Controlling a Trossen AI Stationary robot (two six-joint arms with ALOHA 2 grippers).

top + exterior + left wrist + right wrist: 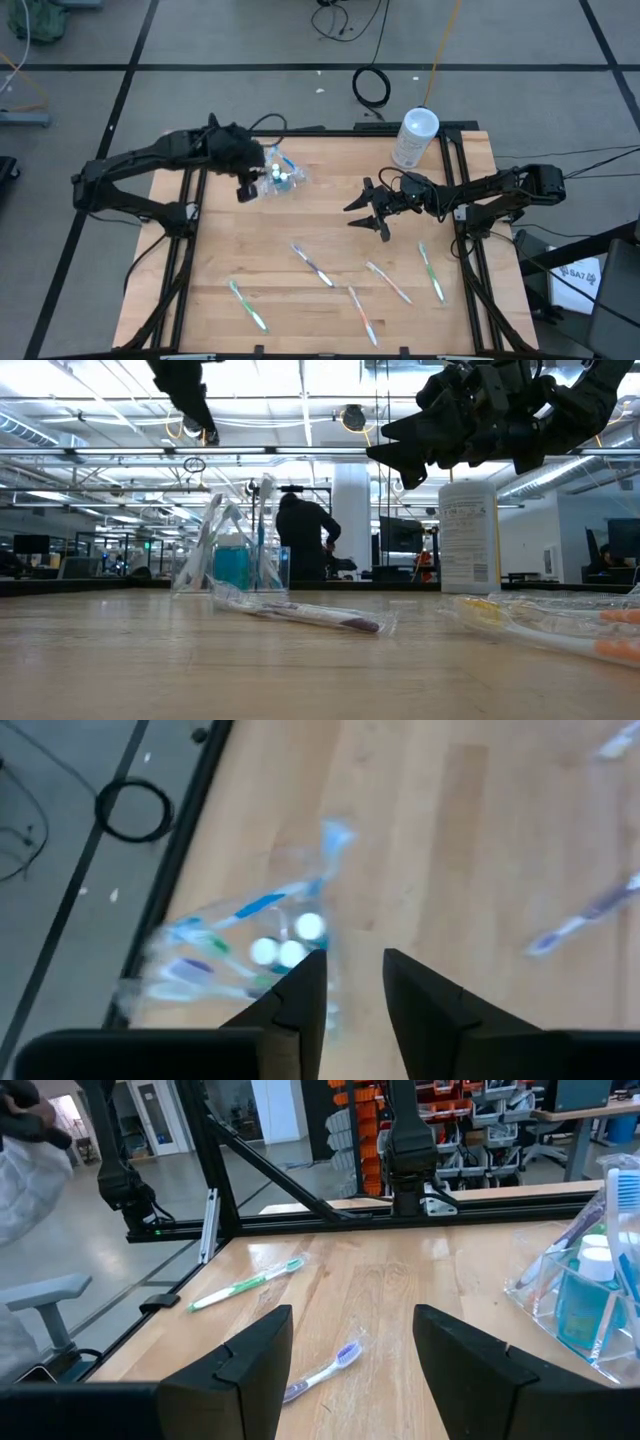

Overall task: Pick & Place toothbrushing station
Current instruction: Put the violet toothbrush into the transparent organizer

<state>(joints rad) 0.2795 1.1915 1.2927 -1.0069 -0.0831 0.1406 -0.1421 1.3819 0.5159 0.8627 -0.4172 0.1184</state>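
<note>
The clear pouch (281, 177) stands on its base on the wooden table, slightly left of centre, with blue white-capped tubes (285, 942) and toothbrushes inside; it also shows in the low view (233, 556). My left gripper (245, 190) hangs above the table just left of the pouch, closing, with nothing between its fingers (355, 982). Loose toothbrushes (313, 265) (248, 305) (430, 272) lie flat on the near half. My right gripper (372, 212) hovers open at mid-table, pointing level toward the pouch (578, 1280).
A tall whitish canister (414, 138) stands at the far right of the table (330, 160). More wrapped toothbrushes (388, 282) (362, 315) lie near the front. Dark frame rails (462, 180) run along both sides. A person (305, 538) stands in the room behind.
</note>
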